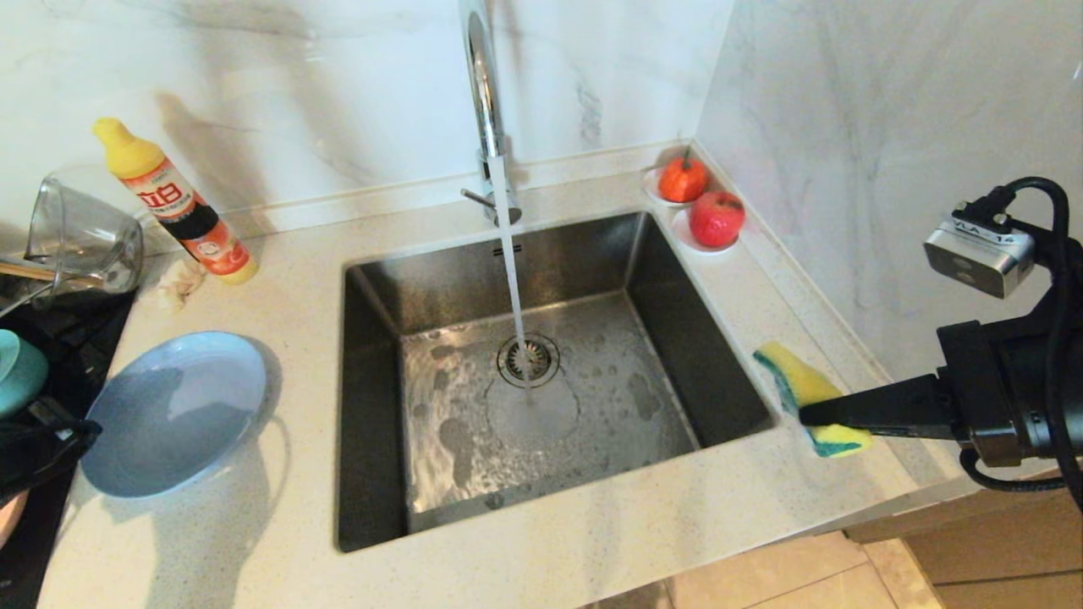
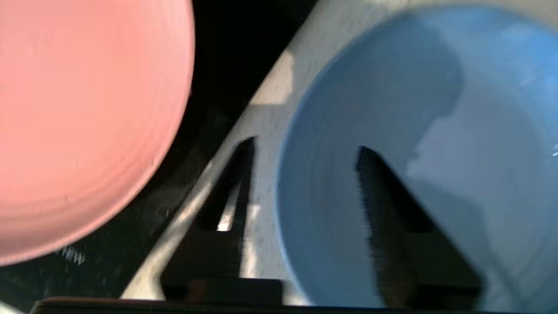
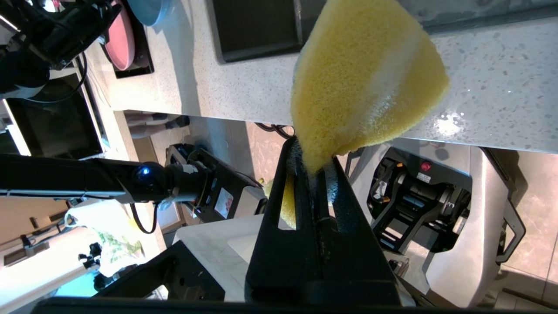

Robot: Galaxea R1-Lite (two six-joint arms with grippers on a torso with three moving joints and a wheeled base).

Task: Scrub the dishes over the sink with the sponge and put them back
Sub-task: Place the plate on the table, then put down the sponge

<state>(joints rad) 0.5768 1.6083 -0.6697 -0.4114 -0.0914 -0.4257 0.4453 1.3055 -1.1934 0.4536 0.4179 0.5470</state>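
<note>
The grey-blue plate (image 1: 173,410) lies on the counter left of the sink (image 1: 381,279), where water runs from the faucet (image 1: 482,76) onto the drain. My left gripper (image 2: 305,146) is open at the plate's (image 2: 414,109) near rim. One finger is over the plate and the other over the counter, and nothing is gripped. The pink plate (image 2: 78,122) sits beside it on a black surface. The teal bowl (image 1: 17,372) shows at the far left edge. My right gripper (image 1: 808,412) hovers over the counter right of the sink, shut on the yellow-green sponge (image 1: 799,381) (image 3: 366,78).
A detergent bottle (image 1: 173,203) and a tipped glass jug (image 1: 80,237) stand at the back left, with a crumpled cloth (image 1: 179,283) near them. Two red fruits (image 1: 715,217) sit on saucers in the back right corner. A marble wall runs along the right.
</note>
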